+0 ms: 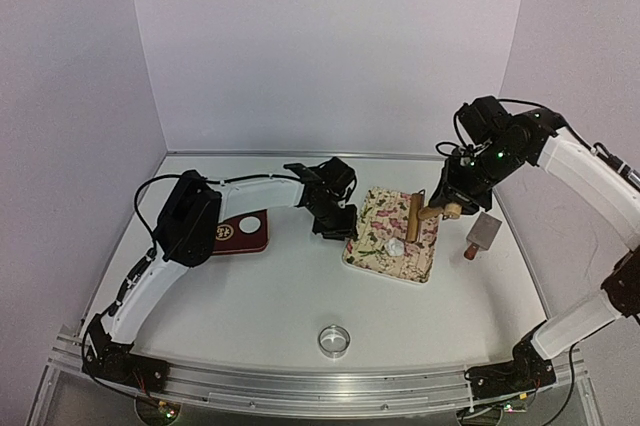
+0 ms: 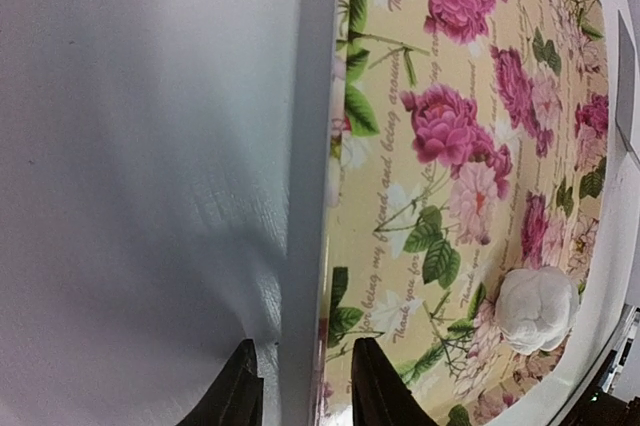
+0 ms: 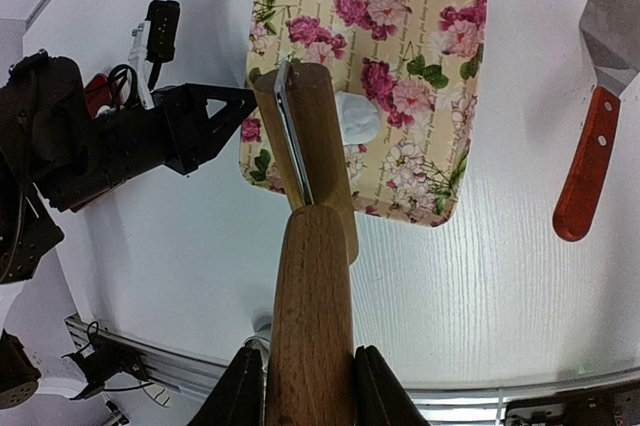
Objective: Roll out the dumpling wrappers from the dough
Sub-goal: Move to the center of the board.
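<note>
The dough (image 2: 537,309) is a small white rounded lump lying on the floral tray (image 2: 305,146), in the nearer half of it and away from the left rim; nothing touches it that I can see; its surface looks creased and lumpy rather than flattened.

The left end effector (image 2: 307,346) sits low at the tray's left edge, its two dark fingers (image 2: 240,391) straddling the pale rim; the jaws are partly open, with a thin gap showing on each side of the rim, so it has hold of nothing.

The right end effector (image 3: 307,356) is closed firmly on the handle of a wooden rolling pin (image 3: 312,246); the pin points away from the wrist and slants down over the tray, its barrel above the right-hand part of the floral surface; from the right wrist view its far end overlaps the dough, while from above it lies just beyond the lump; whether the barrel touches the tray or the dough I cannot tell.

On the white desk (image 1: 280,296), just right of the tray, lies a spatula (image 1: 480,236) with a metal blade and a reddish-brown handle; a shiny metal ring (image 1: 334,339) rests near the front edge, well apart from the tray; a flat dark red piece (image 1: 243,233) lies to the left, partly hidden by the left arm.
</note>
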You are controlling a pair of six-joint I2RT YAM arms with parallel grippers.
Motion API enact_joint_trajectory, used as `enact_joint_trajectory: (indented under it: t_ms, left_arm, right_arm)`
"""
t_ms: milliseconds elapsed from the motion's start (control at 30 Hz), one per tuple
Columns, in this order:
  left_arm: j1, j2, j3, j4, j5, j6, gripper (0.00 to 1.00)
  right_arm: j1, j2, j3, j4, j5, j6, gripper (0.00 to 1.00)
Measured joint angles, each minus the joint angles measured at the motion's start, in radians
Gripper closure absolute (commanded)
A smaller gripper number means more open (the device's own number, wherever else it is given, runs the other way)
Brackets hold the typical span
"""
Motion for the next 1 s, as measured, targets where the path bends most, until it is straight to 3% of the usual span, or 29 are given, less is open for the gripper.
enact_joint_trajectory:
  t_ms: [167,333,500,733,1000]
  left_arm:
    - [0.0,0.015,0.01,0.012,0.024,0.006,1.0]
    - [-0.005,-0.001,-0.034,0.052,0.032,0.033,1.0]
    - [-0.021,-0.14,-0.274,0.128,-0.02,0.057,1.0]
    - [-0.034,-0.353,-0.592,0.112,-0.064,0.057,1.0]
    - [-0.034,-0.405,-0.678,0.123,-0.063,0.049,1.0]
  right_arm:
    - [0.0,0.018,0.0,0.0,-0.008,0.0,1.0]
    - [0.0,0.032,0.0,0.0,-0.03,0.0,1.0]
    - [0.0,0.05,-0.006,0.001,-0.079,-0.001,1.0]
    - [0.014,0.12,-0.033,0.008,-0.174,-0.003,1.0]
    - [0.142,0.256,-0.011,0.03,-0.22,0.008,1.0]
